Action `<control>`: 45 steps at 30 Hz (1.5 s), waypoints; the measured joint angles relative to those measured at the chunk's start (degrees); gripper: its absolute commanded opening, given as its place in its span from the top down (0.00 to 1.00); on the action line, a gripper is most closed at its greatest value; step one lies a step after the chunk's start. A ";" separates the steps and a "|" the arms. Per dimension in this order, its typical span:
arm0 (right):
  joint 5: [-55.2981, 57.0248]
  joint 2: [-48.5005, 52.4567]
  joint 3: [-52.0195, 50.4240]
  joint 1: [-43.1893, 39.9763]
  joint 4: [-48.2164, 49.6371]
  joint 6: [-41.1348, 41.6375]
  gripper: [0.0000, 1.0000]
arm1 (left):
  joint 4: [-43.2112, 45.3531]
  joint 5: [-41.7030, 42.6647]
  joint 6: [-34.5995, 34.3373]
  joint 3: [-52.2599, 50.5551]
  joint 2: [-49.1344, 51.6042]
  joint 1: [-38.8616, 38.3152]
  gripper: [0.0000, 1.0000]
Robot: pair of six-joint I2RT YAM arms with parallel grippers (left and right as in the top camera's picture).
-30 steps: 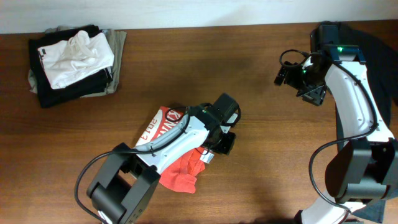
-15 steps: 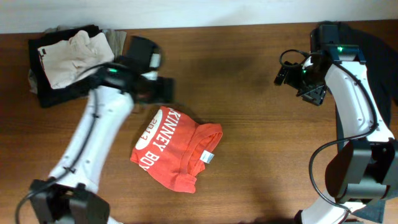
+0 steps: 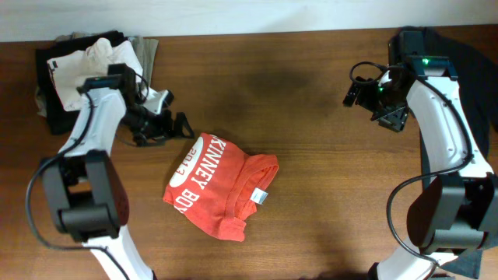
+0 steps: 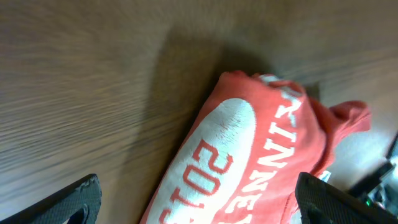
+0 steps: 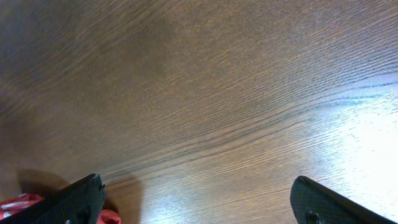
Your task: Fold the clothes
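The red-orange T-shirt (image 3: 222, 189) lies folded into a compact bundle on the desk (image 3: 311, 179), left of centre and closer to the near edge than to the far one. Its white printed lettering faces up, and a small white care label (image 3: 259, 197) shows at the neck opening on its right side. Nothing touches it.

Just beyond the shirt's far left corner hangs the left gripper (image 3: 173, 124), jaws spread wide and holding nothing. In the left wrist view its two black fingers (image 4: 74, 200) sit at the bottom corners of the picture, with the T-shirt's white print and bare wood between them.

Farther back on the right side, the right gripper (image 3: 391, 118) hovers over bare wood, well apart from the shirt. Its jaws are also fully apart and empty.

At the far left corner rests a stack of folded clothes (image 3: 89, 74) in black, white and khaki. At the far right corner a black garment (image 3: 471, 54) lies partly behind the right arm.
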 measured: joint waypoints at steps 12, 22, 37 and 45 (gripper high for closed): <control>0.00 0.00 0.00 0.00 0.02 0.04 0.01 | -4.37 6.34 13.25 -1.55 8.55 -2.14 0.02; 0.00 0.00 0.00 0.00 0.02 0.02 0.01 | 0.28 10.12 13.53 -4.42 8.55 -7.76 0.52; 0.00 0.00 0.00 0.00 0.04 0.02 0.01 | -2.10 -1.81 -2.49 -0.94 8.55 -9.84 0.99; 0.00 -0.02 0.00 0.00 0.04 0.04 0.01 | -1.62 -14.62 -10.99 23.23 8.96 -8.50 0.99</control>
